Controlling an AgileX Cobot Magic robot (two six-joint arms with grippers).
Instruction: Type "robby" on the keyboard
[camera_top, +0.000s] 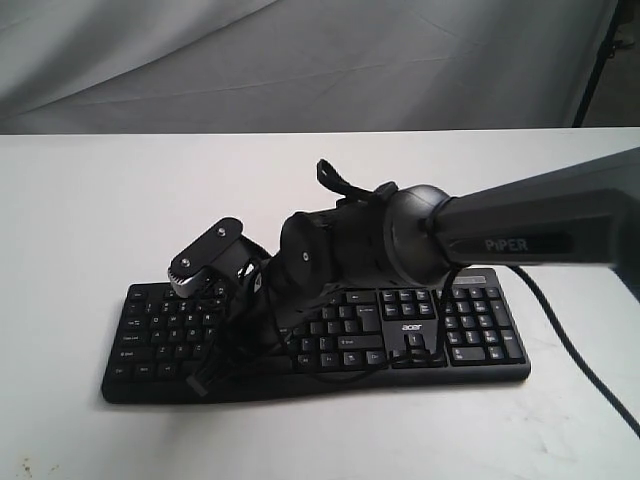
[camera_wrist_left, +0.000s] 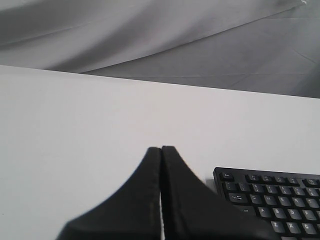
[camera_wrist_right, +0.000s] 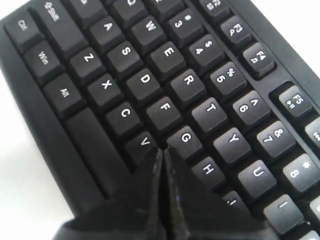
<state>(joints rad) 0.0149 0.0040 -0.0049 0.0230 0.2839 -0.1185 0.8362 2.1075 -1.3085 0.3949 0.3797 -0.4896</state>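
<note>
The black keyboard (camera_top: 480, 340) with a white acer logo lies across the white table (camera_top: 80, 200). My right arm reaches from the right over its letter keys, and my right gripper (camera_top: 245, 335) is low above them. In the right wrist view my right gripper (camera_wrist_right: 162, 150) is shut with nothing in it. Its tips sit just past the V key (camera_wrist_right: 144, 142) and beside the G key (camera_wrist_right: 186, 137), hiding the key under them. My left gripper (camera_wrist_left: 161, 148) is shut and empty over bare table, beside the keyboard's (camera_wrist_left: 270, 195) corner. The exterior view does not show it.
A black cable (camera_top: 580, 350) runs over the table to the right of the keyboard, toward the front right edge. Grey cloth (camera_top: 300, 60) hangs behind the table's far edge. The thick Piper arm link (camera_top: 530, 225) spans the space above the number pad.
</note>
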